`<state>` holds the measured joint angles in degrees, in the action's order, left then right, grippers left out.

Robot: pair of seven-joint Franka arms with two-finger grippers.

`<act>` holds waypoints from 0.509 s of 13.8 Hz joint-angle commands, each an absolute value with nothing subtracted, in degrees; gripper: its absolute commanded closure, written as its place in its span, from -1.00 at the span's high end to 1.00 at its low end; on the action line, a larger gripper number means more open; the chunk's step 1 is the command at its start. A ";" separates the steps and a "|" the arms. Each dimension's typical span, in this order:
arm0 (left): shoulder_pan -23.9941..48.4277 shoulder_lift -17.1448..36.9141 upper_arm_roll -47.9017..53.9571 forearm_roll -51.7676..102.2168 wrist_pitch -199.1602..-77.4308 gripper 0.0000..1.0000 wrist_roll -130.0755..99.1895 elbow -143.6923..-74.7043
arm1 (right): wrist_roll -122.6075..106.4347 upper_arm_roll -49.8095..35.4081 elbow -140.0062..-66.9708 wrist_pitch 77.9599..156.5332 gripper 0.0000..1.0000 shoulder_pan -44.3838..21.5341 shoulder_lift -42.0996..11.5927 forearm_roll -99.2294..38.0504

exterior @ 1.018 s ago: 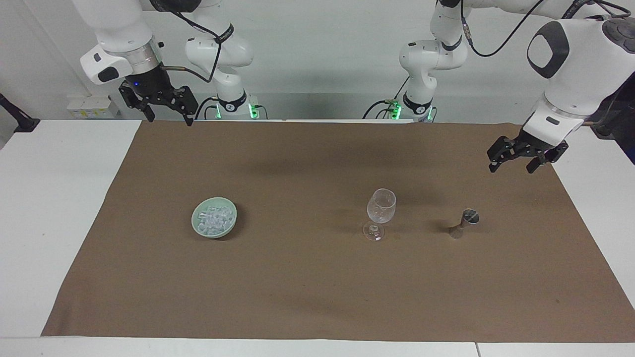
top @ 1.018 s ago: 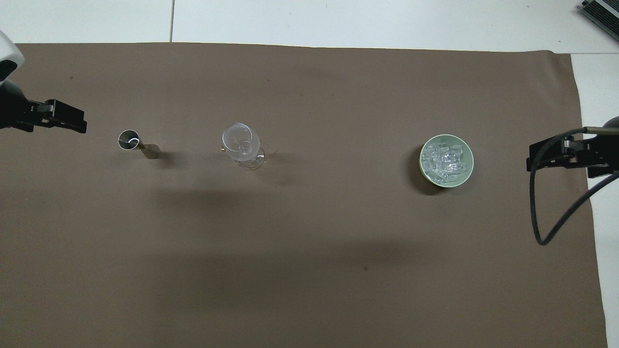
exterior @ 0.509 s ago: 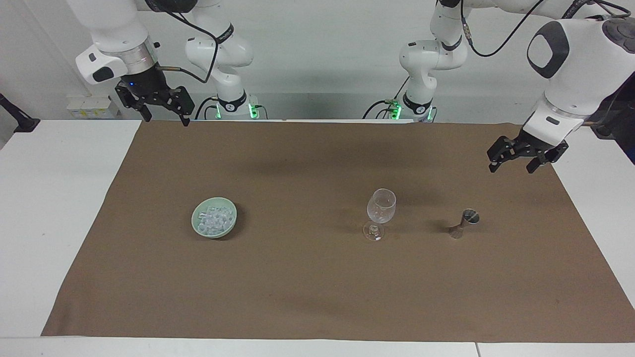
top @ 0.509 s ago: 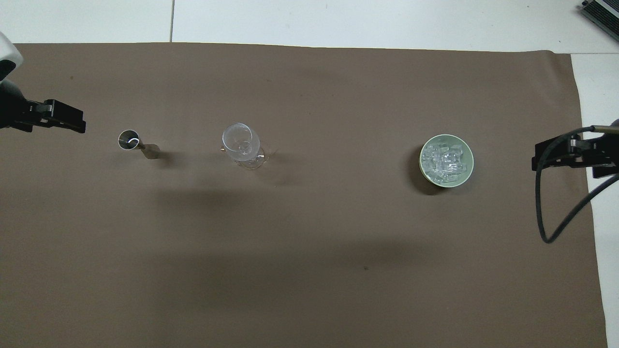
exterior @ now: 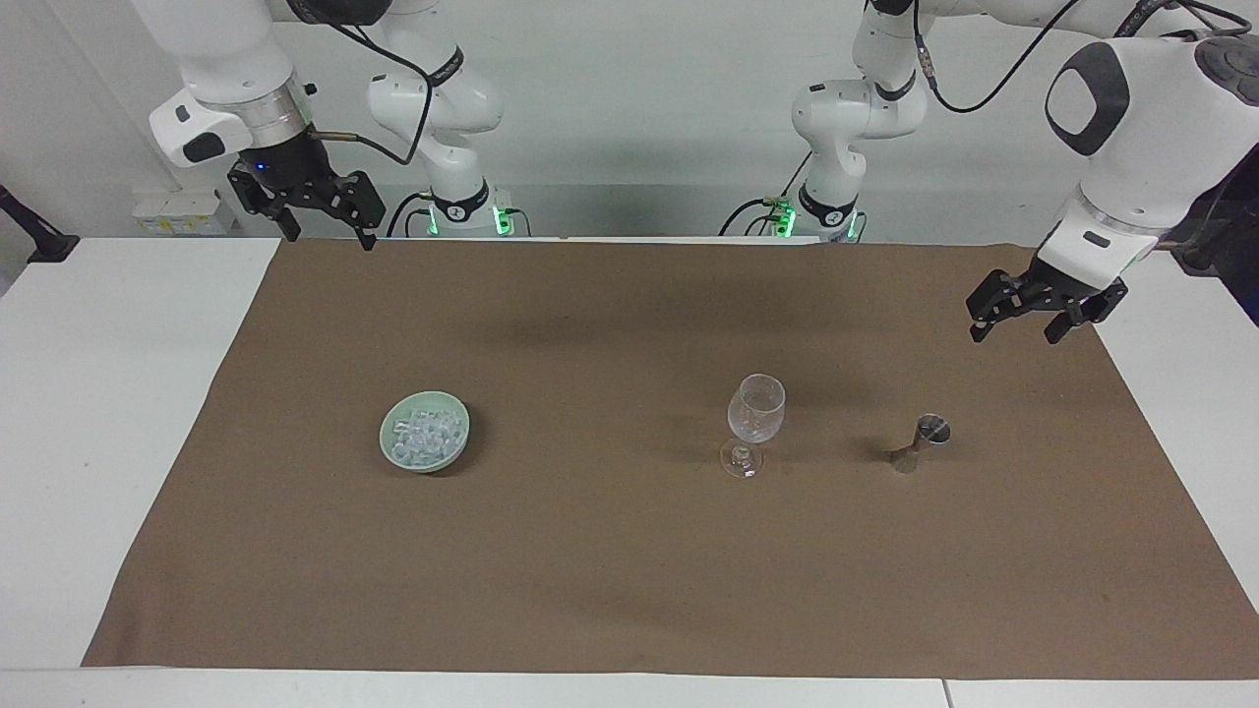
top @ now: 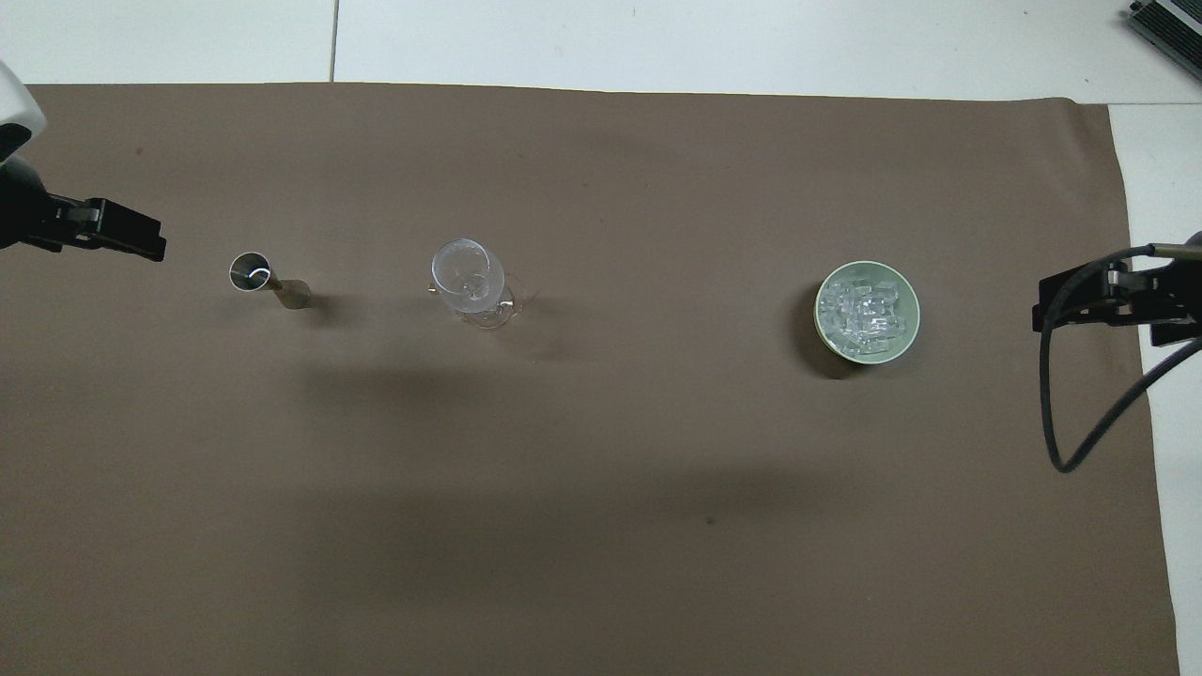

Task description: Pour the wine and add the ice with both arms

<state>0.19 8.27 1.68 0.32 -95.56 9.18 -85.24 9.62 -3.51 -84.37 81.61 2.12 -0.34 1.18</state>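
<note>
A heap of small clear ice cubes [exterior: 425, 436] fills a pale green round bowl [exterior: 391, 451] on the brown cloth [exterior: 610, 551] toward the right arm's end of the table, well apart from the empty, upright clear stemmed wine glass [exterior: 753, 418] and, beside that toward the left arm's end, a small metal jigger [exterior: 919, 444]. The right gripper [exterior: 325, 236] hangs with fingers spread wide, empty, over the cloth's edge at the right arm's end. The left gripper [exterior: 1013, 329] hangs equally wide and empty over the cloth's edge at the left arm's end.
</note>
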 commanded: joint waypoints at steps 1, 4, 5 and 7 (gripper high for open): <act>-0.96 8.26 1.49 0.62 -96.50 1.00 13.71 -85.43 | 8.61 -3.78 -85.69 82.53 1.00 3.08 0.79 0.00; -1.05 8.17 1.49 0.88 -96.50 1.00 17.72 -85.43 | 8.61 -3.78 -85.69 82.53 1.00 3.08 0.79 0.00; -1.40 8.17 1.49 0.97 -96.59 1.00 20.54 -85.43 | 8.61 -3.78 -85.69 82.53 1.00 3.08 0.79 0.00; -2.46 8.17 1.49 1.75 -96.77 1.00 23.11 -85.95 | 8.61 -3.78 -85.69 82.53 1.00 3.16 0.70 0.00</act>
